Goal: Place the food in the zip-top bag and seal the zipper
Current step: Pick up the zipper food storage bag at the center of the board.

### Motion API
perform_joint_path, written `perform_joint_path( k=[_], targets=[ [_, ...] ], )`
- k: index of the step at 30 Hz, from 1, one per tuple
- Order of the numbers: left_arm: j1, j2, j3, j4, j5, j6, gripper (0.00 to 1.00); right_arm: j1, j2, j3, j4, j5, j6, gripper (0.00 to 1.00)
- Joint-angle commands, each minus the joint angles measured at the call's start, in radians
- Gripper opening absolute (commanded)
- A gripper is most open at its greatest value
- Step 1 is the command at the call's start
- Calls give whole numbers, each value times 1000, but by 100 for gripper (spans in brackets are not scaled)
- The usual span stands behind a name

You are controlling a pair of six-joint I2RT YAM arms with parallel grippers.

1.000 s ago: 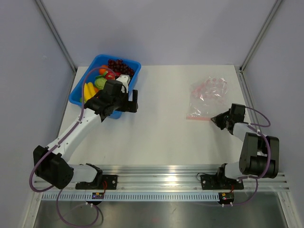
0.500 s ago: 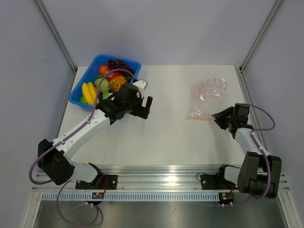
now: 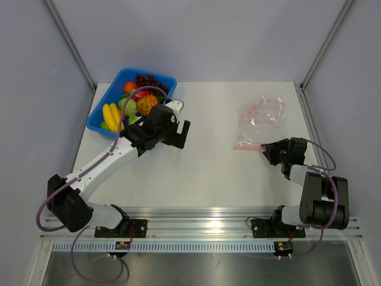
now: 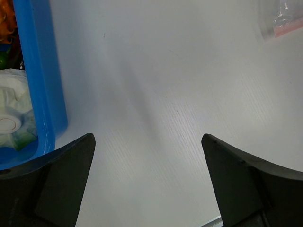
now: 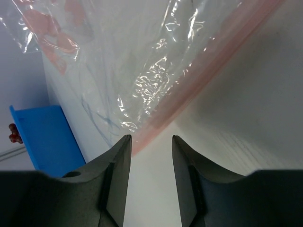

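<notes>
Bag [image 3: 262, 116] at 2 o'clock on surface [image 3: 208, 173]: flimsy, slick, crinkly. Zipper [image 3: 249, 147] is stiffest part, so pinch there. Your right gripper [image 5: 150, 146] jaws apart, zipper end just ahead. Left gripper [image 3: 181, 132] wide apart, empty. Food [image 3: 134, 102] at 10 o'clock, light.

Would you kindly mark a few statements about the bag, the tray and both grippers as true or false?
1. No toy food shows inside the zip-top bag. True.
2. The left gripper grips a banana. False: it is open and empty, above bare table beside the blue tray.
3. The right gripper is clamped shut on the zipper. False: its jaws stand apart at the zipper's near end.
4. The bananas lie in the blue tray. True.
</notes>
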Motion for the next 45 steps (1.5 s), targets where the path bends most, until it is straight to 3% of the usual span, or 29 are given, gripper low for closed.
perform_joint_path(
  k=[1,14,23,26,27,29,30,38,45],
  targets=[
    [-6,-24,33,21,-27,12,99,-13,11,1,124,19,25,47],
    [-7,10,52,18,-24,12,99,-31,125,1,251,22,48,43],
    [-9,27,62,13,-22,24,99,-34,263,-19,460,32,124,41],
    [-9,31,68,9,-17,29,99,-36,321,-25,552,38,158,30],
    [-10,31,68,5,-14,32,99,-36,332,-20,579,30,161,16],
    [-15,30,67,2,-13,39,99,-36,339,-10,580,18,152,5],
    [-22,27,65,1,-16,47,99,-36,335,3,563,12,141,0],
    [-38,17,48,31,-24,46,99,-36,145,50,327,-39,13,0],
    [-45,7,88,111,22,44,99,-34,-64,210,-222,-137,-173,0]
  ],
)
